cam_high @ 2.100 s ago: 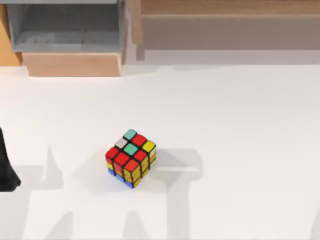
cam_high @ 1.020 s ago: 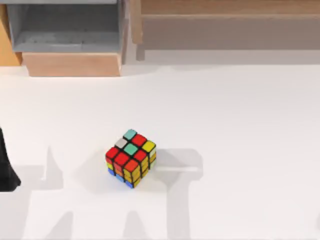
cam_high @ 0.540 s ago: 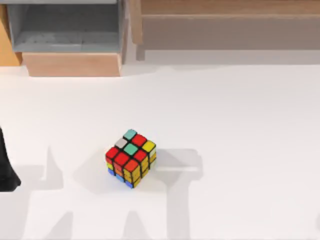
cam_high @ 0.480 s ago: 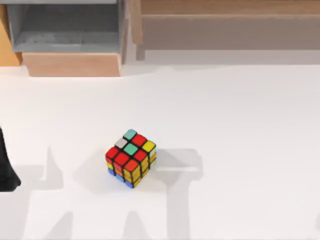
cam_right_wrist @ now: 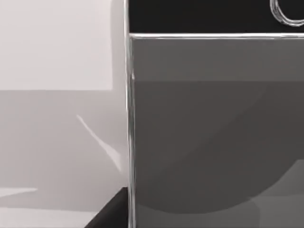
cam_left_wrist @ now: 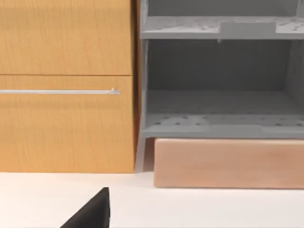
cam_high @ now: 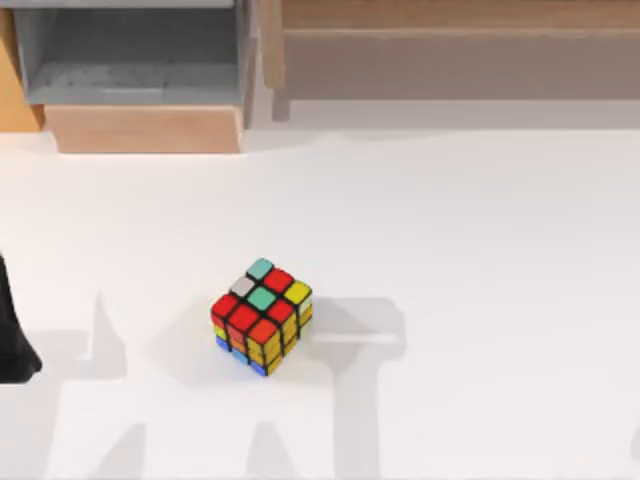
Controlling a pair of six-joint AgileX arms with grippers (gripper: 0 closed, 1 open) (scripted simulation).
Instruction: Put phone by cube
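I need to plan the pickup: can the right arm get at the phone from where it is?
Probably yes. The right wrist view looks straight onto the phone, lying screen up on the white table, close beneath the camera. Nothing lies on it or between it and the camera, though the end effector's fingers can't be judged.

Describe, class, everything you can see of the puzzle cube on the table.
The cube is a small 3x3 puzzle cube with black edges and glossy, plastic-looking stickers, scrambled: teal, red, grey and yellow on top, mostly red and yellow on the sides, with orange and a little blue low down. It sits flat on the white table, turned corner-on to the top view, left of centre and towards the near edge. Nothing touches it but the table; shadows lie beside it.
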